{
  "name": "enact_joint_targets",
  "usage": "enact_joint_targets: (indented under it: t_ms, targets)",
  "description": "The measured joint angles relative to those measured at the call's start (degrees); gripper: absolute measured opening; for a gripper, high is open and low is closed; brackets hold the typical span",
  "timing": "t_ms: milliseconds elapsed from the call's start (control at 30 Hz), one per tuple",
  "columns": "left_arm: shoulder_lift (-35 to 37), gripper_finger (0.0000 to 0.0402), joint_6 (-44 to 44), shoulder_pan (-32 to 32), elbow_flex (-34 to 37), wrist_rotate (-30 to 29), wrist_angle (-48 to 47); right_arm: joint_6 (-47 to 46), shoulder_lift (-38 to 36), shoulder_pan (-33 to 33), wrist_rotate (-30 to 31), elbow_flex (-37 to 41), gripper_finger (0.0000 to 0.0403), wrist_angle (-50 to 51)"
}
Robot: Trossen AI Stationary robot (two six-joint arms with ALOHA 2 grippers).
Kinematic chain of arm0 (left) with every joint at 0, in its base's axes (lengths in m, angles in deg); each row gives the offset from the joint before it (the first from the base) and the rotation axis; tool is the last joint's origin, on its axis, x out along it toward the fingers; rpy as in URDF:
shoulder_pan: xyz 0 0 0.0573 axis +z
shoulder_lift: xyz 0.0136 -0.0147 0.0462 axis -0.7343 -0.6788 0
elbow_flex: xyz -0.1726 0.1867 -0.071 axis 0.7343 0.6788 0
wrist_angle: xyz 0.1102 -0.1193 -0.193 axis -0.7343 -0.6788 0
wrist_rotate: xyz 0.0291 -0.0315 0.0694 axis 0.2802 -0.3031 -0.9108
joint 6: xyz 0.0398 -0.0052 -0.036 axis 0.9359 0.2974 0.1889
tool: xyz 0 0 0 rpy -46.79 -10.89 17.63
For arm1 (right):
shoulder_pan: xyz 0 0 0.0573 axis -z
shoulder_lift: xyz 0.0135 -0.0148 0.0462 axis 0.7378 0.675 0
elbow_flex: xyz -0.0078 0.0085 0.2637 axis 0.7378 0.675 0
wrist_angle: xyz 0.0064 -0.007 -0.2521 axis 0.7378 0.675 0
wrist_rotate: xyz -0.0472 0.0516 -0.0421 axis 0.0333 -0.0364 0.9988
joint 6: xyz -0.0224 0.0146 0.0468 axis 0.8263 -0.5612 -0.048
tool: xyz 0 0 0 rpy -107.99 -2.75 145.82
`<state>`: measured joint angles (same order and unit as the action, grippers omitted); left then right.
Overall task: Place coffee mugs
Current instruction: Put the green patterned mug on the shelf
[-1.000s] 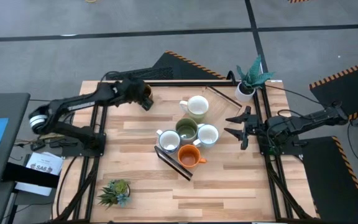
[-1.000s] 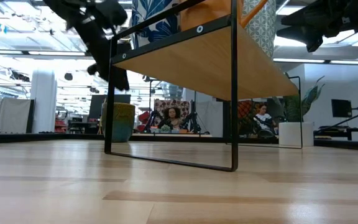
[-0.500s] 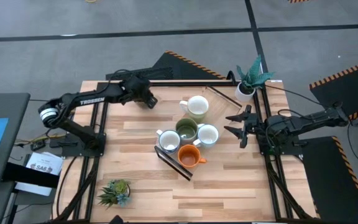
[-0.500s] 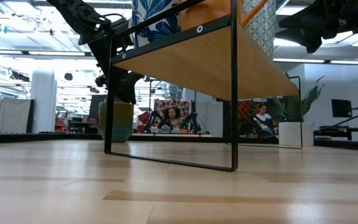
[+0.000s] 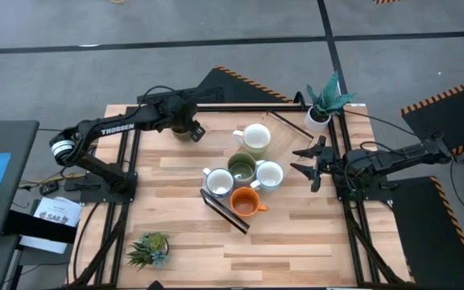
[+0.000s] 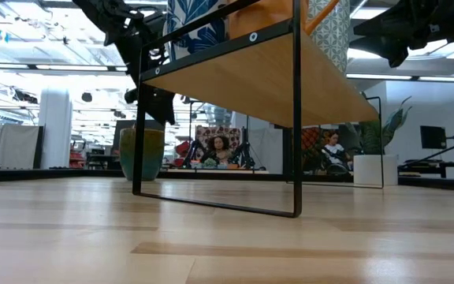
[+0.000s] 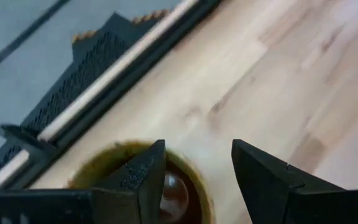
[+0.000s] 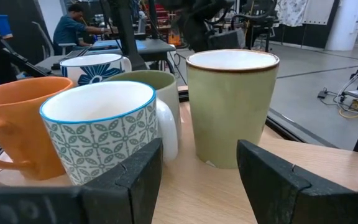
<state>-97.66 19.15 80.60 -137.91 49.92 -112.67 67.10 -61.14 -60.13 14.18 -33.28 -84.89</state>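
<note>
A: From above, where's the left gripper (image 5: 190, 129)?

B: Over the teal and ochre mug (image 5: 184, 131) at the table's far edge, probably setting it apart from the cluster.

A: Left wrist view?

B: Fingers astride its rim, one inside; gripping or loose, I cannot tell.

A: Right gripper (image 8: 197, 163)?

B: Spread wide, empty, facing the pale green mug (image 8: 231, 106).

The counter (image 5: 184, 242) is pale blond wood with darker grain streaks. On it, the orange mug (image 5: 245, 204) is plain orange. Just beside it, the patterned mug (image 8: 103, 127) is white with a grey-green leaf lattice and a blue rim. The olive mug (image 5: 242, 167) is dull green. The pale green mug (image 8: 231, 106) has a brown rim. The flower mug (image 8: 96, 65) carries a dark blue bloom.
</note>
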Motion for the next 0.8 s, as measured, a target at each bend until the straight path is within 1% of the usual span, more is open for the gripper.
enact_joint_targets:
  t_ms: [133, 300, 800]
  targets:
    - [-0.07, 0.0171, -1.40, -0.89, -2.01, 0.15, -5.62, 0.00, 0.00, 0.00, 0.00, 0.00, 0.0230, 0.01]
    - [-0.74, 0.0171, -3.98, -1.21, -1.82, 0.43, -12.40, -0.05, 0.00, 0.00, -0.01, 0.00, 0.0230, 0.01]
    - [-0.55, 0.0171, -7.00, -1.21, 4.36, 0.62, -11.23, -0.39, 2.29, -0.02, -0.02, 0.00, 0.0230, -1.30]
